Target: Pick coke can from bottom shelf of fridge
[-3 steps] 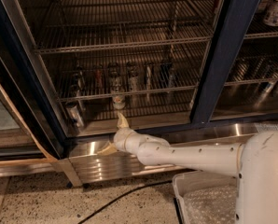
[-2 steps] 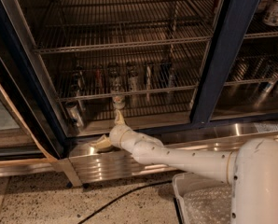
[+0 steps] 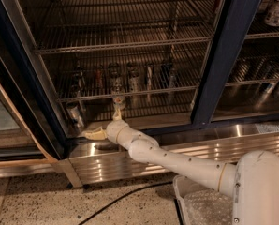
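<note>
Camera view: the only view, looking down into the left compartment of the fridge (image 3: pixel 223 55), with nothing between the arm and the racks
Bottom shelf (image 3: pixel 153 109): the lowest wire rack, just above the ribbed steel base (image 3: pixel 186 150); being so low, it has to be reached nearly level
Coke can (image 3: pixel 118 101): farther back on the bottom shelf, left of the middle, seen through the wires of the rack above; the red is dim here
Gripper (image 3: pixel 105 124): low over the steel base in front of the shelf, just below and in front of the coke can; its fingers are spread apart and hold nothing, one pointing left and the other up toward a pale can right of the coke can
Arm (image 3: pixel 177 162): stretched from lower right across the base, probably so the wrist gets in under the rack above
Silver can (image 3: pixel 75 114): on the same shelf, left of the coke can, so likely clear of the approach
Row of cans (image 3: pixel 132 76): on the bottom shelf, seen through the rack above; the red one is the target
Step in hand: lining up; the spread fingers do not yet bracket the can, so the gripper probably needs to rise and push in
</note>
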`<state>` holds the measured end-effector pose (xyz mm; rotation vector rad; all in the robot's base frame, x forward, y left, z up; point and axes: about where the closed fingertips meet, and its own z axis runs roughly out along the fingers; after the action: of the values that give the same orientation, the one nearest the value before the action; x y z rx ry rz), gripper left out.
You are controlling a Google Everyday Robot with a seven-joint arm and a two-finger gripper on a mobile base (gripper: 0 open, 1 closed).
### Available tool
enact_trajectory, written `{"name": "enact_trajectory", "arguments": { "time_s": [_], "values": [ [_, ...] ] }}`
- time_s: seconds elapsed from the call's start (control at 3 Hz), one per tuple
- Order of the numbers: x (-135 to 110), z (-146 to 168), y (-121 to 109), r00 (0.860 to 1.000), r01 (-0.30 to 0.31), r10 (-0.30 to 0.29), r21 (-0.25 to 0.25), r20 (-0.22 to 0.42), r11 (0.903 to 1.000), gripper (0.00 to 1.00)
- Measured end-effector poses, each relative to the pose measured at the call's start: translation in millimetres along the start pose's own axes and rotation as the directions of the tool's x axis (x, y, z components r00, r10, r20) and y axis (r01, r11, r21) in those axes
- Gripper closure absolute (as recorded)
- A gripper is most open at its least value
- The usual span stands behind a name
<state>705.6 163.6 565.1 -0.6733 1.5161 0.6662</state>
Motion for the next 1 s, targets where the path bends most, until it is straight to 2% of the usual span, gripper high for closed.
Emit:
{"name": "enact_trajectory", "arguments": {
  "time_s": [0.33,0.67,1.0],
  "values": [
    [-8.1,-0.8,-1.3,0.998,-0.049,0.049,0.018,0.026,0.9986,0.0],
    [-15.0,-0.7,2.6,0.989,-0.135,0.133,0.019,0.061,0.9907,0.0],
    [-20.2,-0.4,8.0,0.971,-0.219,0.218,-0.003,0.094,0.9757,0.0]
  ]
}}
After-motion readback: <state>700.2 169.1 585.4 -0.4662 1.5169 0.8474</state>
